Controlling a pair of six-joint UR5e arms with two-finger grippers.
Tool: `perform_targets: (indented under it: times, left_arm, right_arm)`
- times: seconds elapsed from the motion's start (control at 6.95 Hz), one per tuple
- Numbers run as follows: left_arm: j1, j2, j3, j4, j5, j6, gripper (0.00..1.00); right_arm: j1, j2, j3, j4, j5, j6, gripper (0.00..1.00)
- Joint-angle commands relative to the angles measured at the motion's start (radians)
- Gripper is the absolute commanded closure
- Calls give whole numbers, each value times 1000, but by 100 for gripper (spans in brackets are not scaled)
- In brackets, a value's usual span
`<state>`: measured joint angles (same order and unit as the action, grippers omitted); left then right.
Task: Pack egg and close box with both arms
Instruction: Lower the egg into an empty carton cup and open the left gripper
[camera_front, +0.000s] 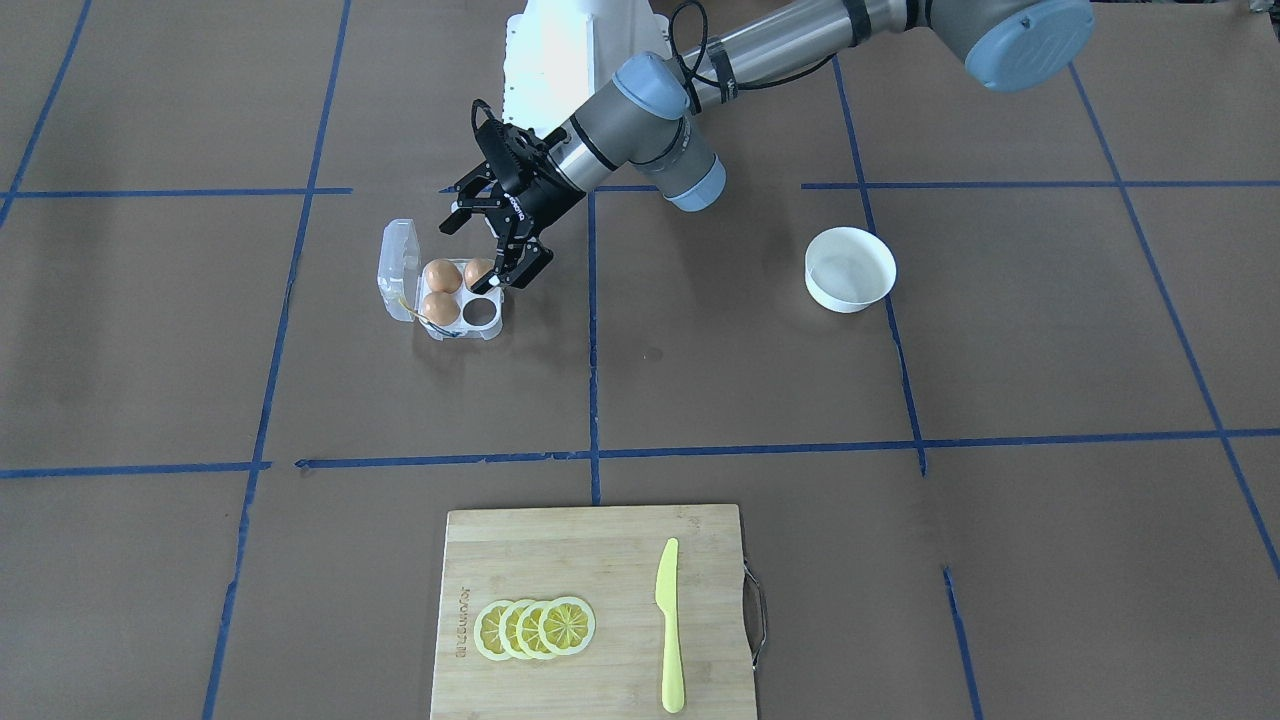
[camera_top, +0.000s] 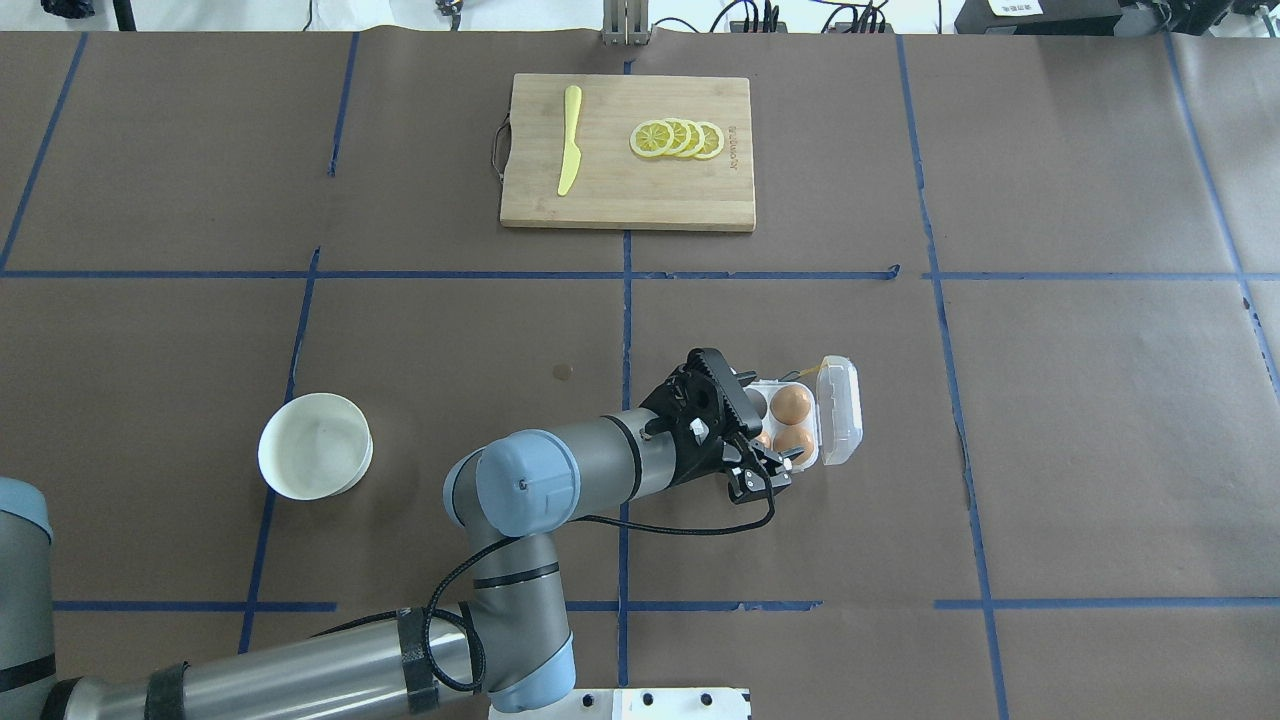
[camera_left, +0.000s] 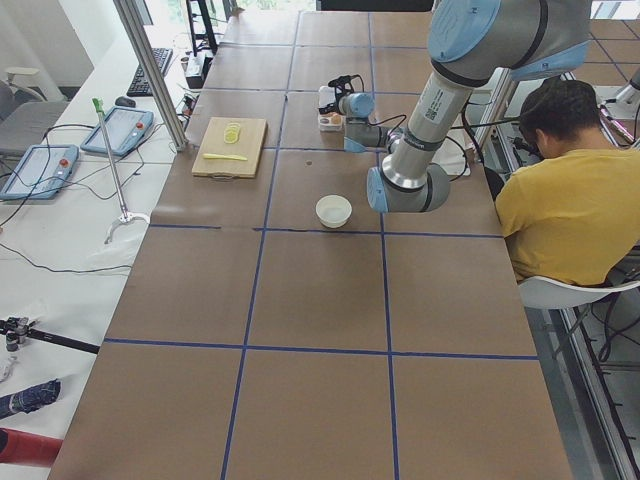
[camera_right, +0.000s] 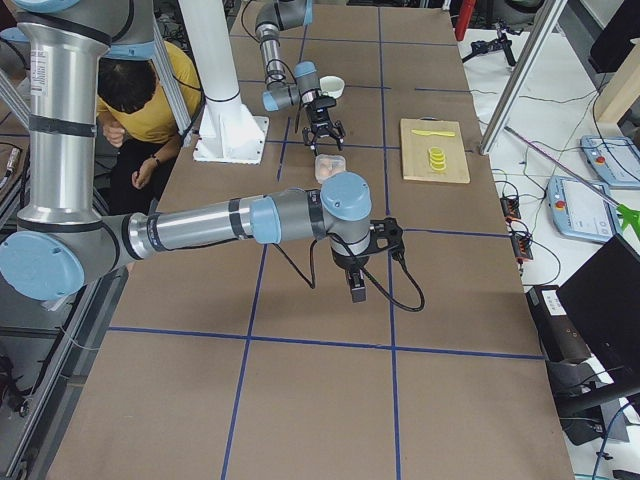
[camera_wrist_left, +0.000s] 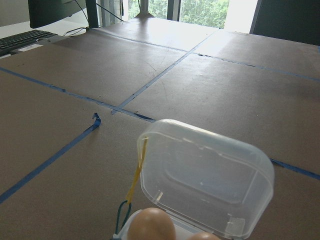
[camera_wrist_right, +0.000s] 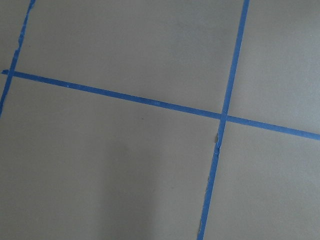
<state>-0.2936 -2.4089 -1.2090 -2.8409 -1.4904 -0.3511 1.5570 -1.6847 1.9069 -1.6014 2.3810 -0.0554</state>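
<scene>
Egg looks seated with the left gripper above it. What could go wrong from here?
1. The left gripper stands open above the egg; a crooked withdrawal could knock it or drag the box.
2. The lid stands upright and nothing braces the box; pushing it shut might slide the box.
3. The yellow string runs between lid and base and could get pinched as the lid shuts.
</scene>
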Motion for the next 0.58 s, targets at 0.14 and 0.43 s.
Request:
perform_targets:
  times: [0.14,0.43]
  left_arm:
    - [-108,98,-198,251,-130,-8,0]
    - [-220,187,-437,612,-230,-9,0]
  right_arm:
    - [0,-1,-2,0,1,0,0]
    - [0,-3,-3,0,1,2,0]
